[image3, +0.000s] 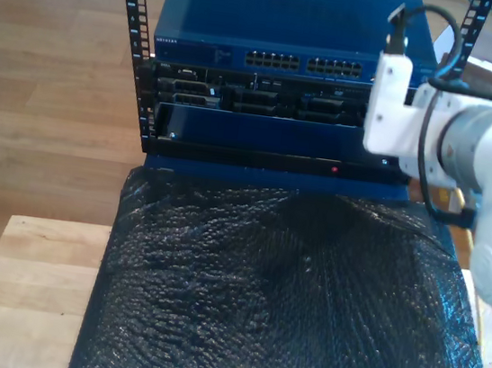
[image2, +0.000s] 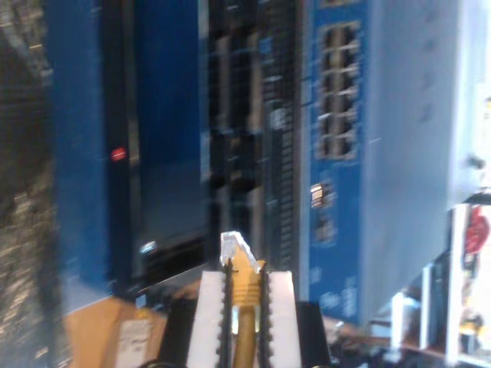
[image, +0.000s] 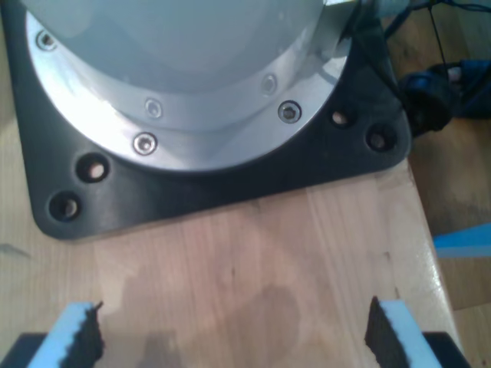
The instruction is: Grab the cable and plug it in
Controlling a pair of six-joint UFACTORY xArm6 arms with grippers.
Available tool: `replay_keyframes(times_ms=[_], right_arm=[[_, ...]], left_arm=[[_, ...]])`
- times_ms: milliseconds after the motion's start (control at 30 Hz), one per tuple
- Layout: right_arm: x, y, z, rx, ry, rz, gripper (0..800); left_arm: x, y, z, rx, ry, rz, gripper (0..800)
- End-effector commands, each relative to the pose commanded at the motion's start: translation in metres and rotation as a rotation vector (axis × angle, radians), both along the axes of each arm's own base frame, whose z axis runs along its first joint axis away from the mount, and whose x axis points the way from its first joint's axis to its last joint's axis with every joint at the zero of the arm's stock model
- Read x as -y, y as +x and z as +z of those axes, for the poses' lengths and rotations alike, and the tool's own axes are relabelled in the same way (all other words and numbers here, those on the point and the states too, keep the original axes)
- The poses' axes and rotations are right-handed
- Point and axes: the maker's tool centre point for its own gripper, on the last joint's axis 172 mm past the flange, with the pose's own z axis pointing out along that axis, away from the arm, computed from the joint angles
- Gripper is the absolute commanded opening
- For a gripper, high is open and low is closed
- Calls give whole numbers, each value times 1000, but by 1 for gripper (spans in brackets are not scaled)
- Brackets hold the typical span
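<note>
Second wrist view puts the long thin yellow network cable [image2: 245,310] squarely between the white ribbed pads [image2: 209,314] of my second gripper [image2: 244,307], which are clamped on it just behind the small clear plastic plug [image2: 233,247]. The plug juts forward, free of the pads, presumably so it can enter a socket unobstructed. Ahead stands the blue metal network switch [image2: 337,153] with its block of square ports [image2: 339,92] (somewhat blurred), plug and ports not yet touching. In the exterior view the switch sits atop a black rack [image3: 265,105], behind a crinkled black plastic sheet [image3: 284,307]. My first gripper [image: 234,330] holds its black-faced, pale blue fingers [image: 77,333] wide apart over bare pale wood [image: 253,253], beside a smooth silver arm base [image: 184,92].
</note>
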Motion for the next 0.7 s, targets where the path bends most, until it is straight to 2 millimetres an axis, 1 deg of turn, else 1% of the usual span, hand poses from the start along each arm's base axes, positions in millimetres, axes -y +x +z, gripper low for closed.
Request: replay_keyframes(times_ms=[67,233,333,433,700], right_arm=[[-2,5,-5,2,2,4,0],[-6,15,-3,77,7,29,0],[1,19,-10,75,-17,32,0],[9,25,-24,51,-19,17,0],[7,32,-19,62,-18,19,0]], left_arm=[[0,0,0,0,0,0,800],[0,0,0,0,0,0,800],[0,0,0,0,0,0,800],[0,0,0,0,0,0,800],[0,0,0,0,0,0,800]])
